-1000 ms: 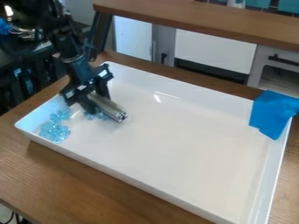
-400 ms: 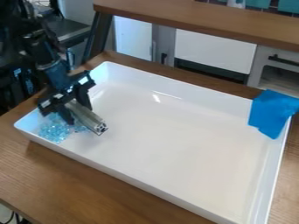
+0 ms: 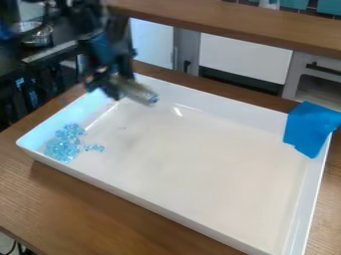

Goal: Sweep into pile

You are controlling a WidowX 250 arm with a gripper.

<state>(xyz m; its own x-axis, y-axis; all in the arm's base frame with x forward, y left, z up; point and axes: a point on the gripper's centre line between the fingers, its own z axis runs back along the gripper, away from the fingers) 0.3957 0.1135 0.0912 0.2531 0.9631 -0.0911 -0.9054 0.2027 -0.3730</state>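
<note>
A wooden table (image 3: 126, 219) carries a large white tray (image 3: 174, 215), low-walled and rectangular, set at a slant and stretching from the left edge of the frame to the right. A black robot arm (image 3: 100, 47) comes in from the upper left and hangs over the tray's far left corner. At its end, the black tool (image 3: 114, 87) is closed around a silvery bar (image 3: 138, 93), whose free end points down and to the right, toward the middle of the tray. Clear, pale blue beads (image 3: 61, 146) lie at the left of the frame, inside the tray's near left corner. Most are gathered in one loose heap, and a few trail off its right side in a short line. The bar is well apart from them, above and to their right. At the right of the frame, a bright blue cloth (image 3: 309, 128) drapes over the tray's corner. A wooden shelf (image 3: 233, 24) crosses the top, with white and grey cabinets (image 3: 245, 57) below it.
</note>
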